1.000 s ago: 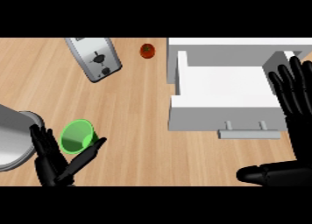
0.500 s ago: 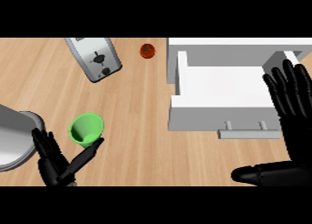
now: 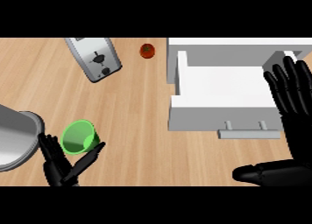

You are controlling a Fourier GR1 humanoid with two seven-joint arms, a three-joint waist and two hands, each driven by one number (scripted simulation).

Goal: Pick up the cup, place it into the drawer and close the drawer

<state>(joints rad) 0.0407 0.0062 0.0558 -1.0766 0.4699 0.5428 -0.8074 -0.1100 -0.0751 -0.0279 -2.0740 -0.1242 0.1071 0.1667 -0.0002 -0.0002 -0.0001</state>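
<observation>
Progress: early stage, nothing delivered. Green cup [image 3: 79, 137] sits low at the left of the wooden surface [image 3: 139, 109], tilted with its mouth toward the camera, well apart from the drawer.

Left robot hand [image 3: 63, 162] is directly under the cup. Fingers are spread and mostly straight, reaching up on both sides of the cup's lower wall and touching it. Not curled round it, so I read the hand as released, cradling or nudging rather than grasping. Cannot tell whether the cup's base rests on the surface or is lifted by the fingers.

Right robot hand [image 3: 294, 98] is at the right edge, fingers straight and raised, overlapping the drawer's right side. Released, holding nothing. Thumb shows lower down near the bottom right.

White drawer [image 3: 220, 83] is pulled open, with a bare interior and its handle [image 3: 249, 132] facing the robot. So the opening needs no work.

Other items: a steel pot [image 3: 10, 138] just beside the left hand, a toaster [image 3: 93, 58] at the top left, and a small red object [image 3: 147, 50] near the drawer's back corner, too small to identify.

Left to do, by my judgement: secure a proper grasp, carry the cup across to the drawer, set it inside, then push the front shut. All four named steps are outstanding.
</observation>
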